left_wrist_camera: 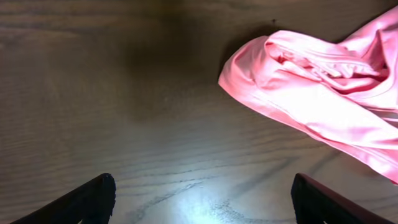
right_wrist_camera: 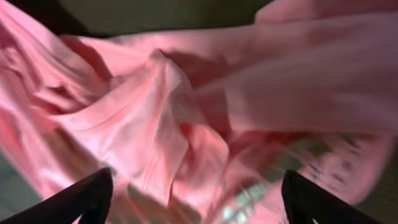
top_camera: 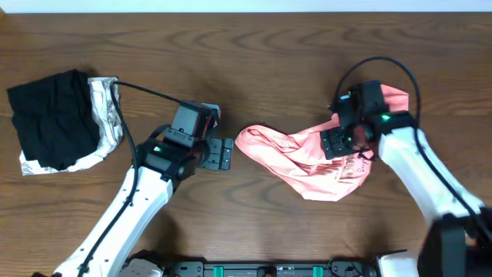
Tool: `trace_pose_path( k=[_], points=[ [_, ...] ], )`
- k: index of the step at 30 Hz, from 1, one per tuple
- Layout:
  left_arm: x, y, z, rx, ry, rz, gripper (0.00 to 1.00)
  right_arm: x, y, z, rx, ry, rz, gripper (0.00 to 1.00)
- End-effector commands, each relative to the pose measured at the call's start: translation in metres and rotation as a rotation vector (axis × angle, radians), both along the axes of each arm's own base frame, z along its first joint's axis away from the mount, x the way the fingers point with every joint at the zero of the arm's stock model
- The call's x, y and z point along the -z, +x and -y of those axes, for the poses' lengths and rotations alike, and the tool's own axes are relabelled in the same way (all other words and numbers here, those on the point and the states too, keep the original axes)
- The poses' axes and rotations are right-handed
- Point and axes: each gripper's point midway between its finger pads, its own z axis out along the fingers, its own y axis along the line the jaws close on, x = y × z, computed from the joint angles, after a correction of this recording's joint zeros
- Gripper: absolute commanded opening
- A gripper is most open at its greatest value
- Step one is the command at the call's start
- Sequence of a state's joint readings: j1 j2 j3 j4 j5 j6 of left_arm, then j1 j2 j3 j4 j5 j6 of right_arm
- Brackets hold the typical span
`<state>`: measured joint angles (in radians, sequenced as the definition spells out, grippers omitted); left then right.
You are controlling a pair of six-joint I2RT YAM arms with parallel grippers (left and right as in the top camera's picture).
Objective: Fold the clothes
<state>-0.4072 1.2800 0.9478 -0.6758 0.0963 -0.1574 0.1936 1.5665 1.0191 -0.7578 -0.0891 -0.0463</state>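
WORKBENCH: A salmon-pink T-shirt is lying crumpled on a wooden table, bunched into a loose heap rather than spread flat. The right gripper is hovering over the right-hand part of the shirt. Its two dark fingers are standing wide apart with nothing pinched between them. In the right wrist view, rumpled pink folds are filling the frame beneath the spread jaws, and blurred dark lettering is showing on the fabric near the right finger. Whether the fingertips are touching the cloth cannot be told.

The left gripper is sitting just to the left of the shirt, apart from it and over bare wood. Its fingers are released wide and carrying nothing. In the left wrist view, the shirt's rounded edge is lying ahead of that gripper and off to its right.

Well to the left of the shirt, beyond the left arm, a black folded garment is resting on a silvery-white patterned cloth. The cloth is poking out along the garment's right and lower edges.
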Motion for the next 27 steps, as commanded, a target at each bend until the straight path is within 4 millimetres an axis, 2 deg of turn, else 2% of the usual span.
trace_pose_path(
  k=[1, 3, 5, 6, 7, 8, 11, 14, 16, 20, 23, 25, 26, 27],
  points=[
    [-0.005, 0.006, -0.001, -0.006, 0.013, 0.023, 0.91, 0.017, 0.006, -0.005, -0.022, 0.02, -0.033, 0.82],
    [-0.006, 0.006, -0.001, -0.006, 0.013, 0.023, 0.91, 0.026, 0.01, -0.007, -0.024, 0.02, -0.039, 0.75],
    [-0.006, 0.006, -0.001, -0.006, 0.013, 0.023, 0.91, 0.033, 0.013, -0.008, -0.024, 0.022, -0.043, 0.55],
    [-0.006, 0.006, -0.001, -0.006, 0.013, 0.023, 0.91, 0.034, 0.014, -0.009, -0.025, 0.024, -0.045, 0.38],
    [-0.005, 0.006, -0.001, -0.006, 0.013, 0.023, 0.91, 0.034, 0.014, -0.01, -0.032, 0.032, -0.045, 0.14],
    [-0.005, 0.006, -0.001, -0.006, 0.013, 0.023, 0.91, 0.034, 0.015, -0.011, -0.033, 0.037, -0.043, 0.01],
    [-0.006, 0.006, -0.001, -0.006, 0.012, 0.025, 0.91, 0.026, 0.019, -0.014, -0.054, 0.037, -0.013, 0.01],
    [-0.006, 0.007, 0.0, -0.006, 0.01, 0.03, 0.91, -0.005, 0.039, -0.02, -0.071, 0.048, 0.08, 0.01],
    [-0.007, 0.008, 0.0, -0.006, 0.009, 0.032, 0.91, -0.042, 0.064, -0.025, -0.09, 0.055, 0.198, 0.01],
    [-0.007, 0.008, 0.0, -0.006, 0.009, 0.032, 0.91, -0.131, 0.124, -0.046, -0.172, 0.063, 0.524, 0.01],
    [-0.007, 0.008, 0.0, -0.006, 0.009, 0.032, 0.91, -0.176, 0.151, -0.072, -0.221, 0.094, 0.727, 0.02],
    [-0.007, 0.008, 0.0, -0.007, 0.009, 0.032, 0.91, -0.186, 0.16, -0.091, -0.247, 0.12, 0.799, 0.02],
    [-0.007, 0.008, 0.0, -0.01, 0.007, 0.031, 0.91, -0.184, 0.162, -0.1, -0.252, 0.134, 0.804, 0.24],
    [-0.007, 0.008, 0.0, -0.017, 0.004, 0.029, 0.91, -0.175, 0.162, -0.11, -0.26, 0.145, 0.788, 0.55]
  ],
)
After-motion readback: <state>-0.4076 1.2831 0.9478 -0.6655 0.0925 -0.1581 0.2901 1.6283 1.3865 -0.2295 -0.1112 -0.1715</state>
